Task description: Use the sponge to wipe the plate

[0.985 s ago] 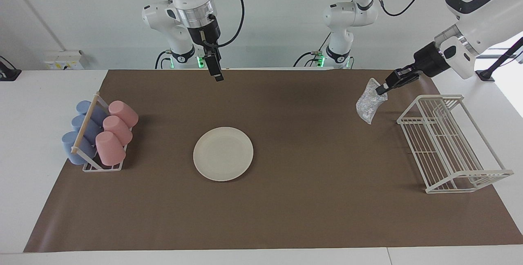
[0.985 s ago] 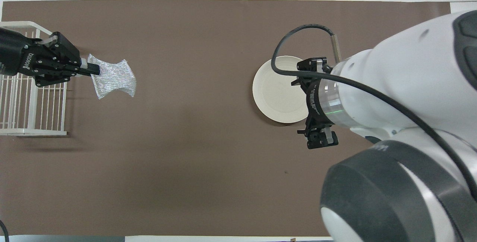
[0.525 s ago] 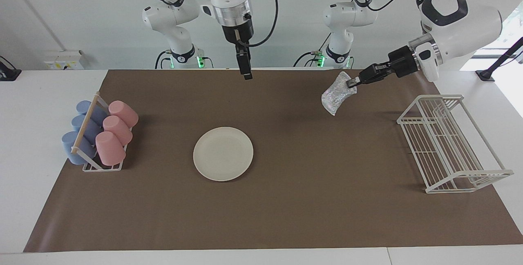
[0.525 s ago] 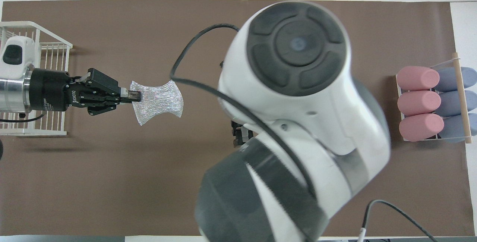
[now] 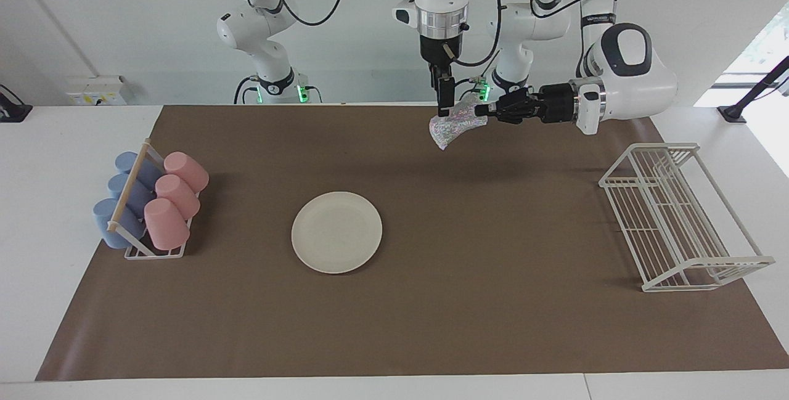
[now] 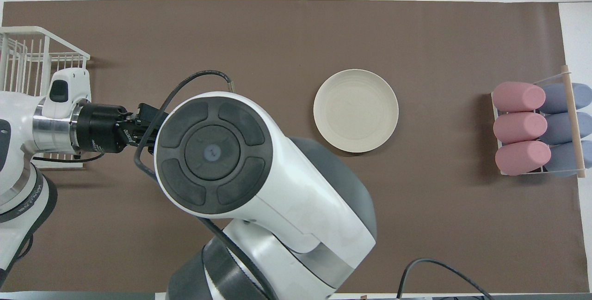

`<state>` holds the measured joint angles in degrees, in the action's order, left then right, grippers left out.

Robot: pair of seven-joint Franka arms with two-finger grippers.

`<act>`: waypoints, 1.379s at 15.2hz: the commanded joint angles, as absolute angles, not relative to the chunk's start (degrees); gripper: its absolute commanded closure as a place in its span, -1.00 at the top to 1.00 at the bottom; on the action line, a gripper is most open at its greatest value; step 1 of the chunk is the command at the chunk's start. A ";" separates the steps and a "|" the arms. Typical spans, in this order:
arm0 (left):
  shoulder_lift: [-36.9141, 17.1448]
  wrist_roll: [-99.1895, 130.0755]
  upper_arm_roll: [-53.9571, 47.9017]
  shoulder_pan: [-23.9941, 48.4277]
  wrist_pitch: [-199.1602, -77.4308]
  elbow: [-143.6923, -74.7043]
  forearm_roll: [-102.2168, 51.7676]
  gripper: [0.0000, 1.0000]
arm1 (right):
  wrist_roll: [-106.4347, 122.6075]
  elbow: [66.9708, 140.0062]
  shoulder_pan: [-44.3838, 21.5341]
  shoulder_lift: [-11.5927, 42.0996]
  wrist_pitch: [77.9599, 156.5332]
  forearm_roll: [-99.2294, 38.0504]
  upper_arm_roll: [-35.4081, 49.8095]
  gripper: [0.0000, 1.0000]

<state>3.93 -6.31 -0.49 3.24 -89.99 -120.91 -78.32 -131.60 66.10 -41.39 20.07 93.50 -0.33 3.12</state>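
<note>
Plate (image 5: 336, 232) bare, cup rack (image 5: 151, 206) beside

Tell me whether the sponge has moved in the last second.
Yes. The sponge, held by the left gripper, has travelled away from the wire rack, toward the right gripper.

Plate (image 6: 355, 110) alone mid-mat; cups rack (image 6: 539, 129) at right arm's end; right arm's bulk hides left pincer's tips.

Overhead, right arm (image 6: 240, 184) hides the sponge (image 5: 455, 121).
</note>
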 commanded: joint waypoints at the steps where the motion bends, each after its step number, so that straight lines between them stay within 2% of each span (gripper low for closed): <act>1: 4.48 -9.84 -0.09 2.99 -87.28 -123.31 -79.72 -1.00 | -129.99 66.89 -40.78 19.95 96.15 -0.17 3.43 1.00; 3: 4.66 -9.93 -0.09 2.99 -87.28 -124.36 -80.85 -1.00 | -129.82 67.67 -40.69 19.87 99.30 -0.88 3.43 1.00; 5: 4.57 -10.28 -0.09 2.99 -87.01 -124.45 -81.03 -1.00 | -128.94 71.70 -40.87 18.03 101.86 -0.97 3.43 1.00; 10: 4.22 -10.37 -0.09 2.90 -86.40 -124.45 -81.12 -1.00 | -128.76 74.87 -40.87 16.70 101.78 -0.97 4.22 1.00; 11: 4.22 -10.28 -0.09 2.81 -86.14 -124.37 -81.12 -1.00 | -128.67 76.36 -40.87 15.83 102.04 -1.05 4.48 0.78; 13: 4.13 -10.28 -0.09 1.85 -85.34 -124.37 -81.12 -1.00 | -126.84 77.87 -40.87 15.29 102.74 -1.23 5.36 0.03; 15: 4.13 -10.28 -0.09 1.85 -84.99 -124.37 -80.95 -1.00 | -126.39 77.87 -40.78 15.29 102.92 -1.58 5.36 -0.49; 16: 4.22 -10.28 -0.09 1.85 -84.99 -124.37 -80.95 -1.00 | -126.39 77.78 -40.69 15.29 102.92 -1.76 5.36 -0.99; 21: 4.13 -10.46 -0.09 1.85 -84.90 -124.28 -80.25 -1.00 | -124.64 77.52 -40.61 15.38 103.01 -3.16 5.27 -1.00</act>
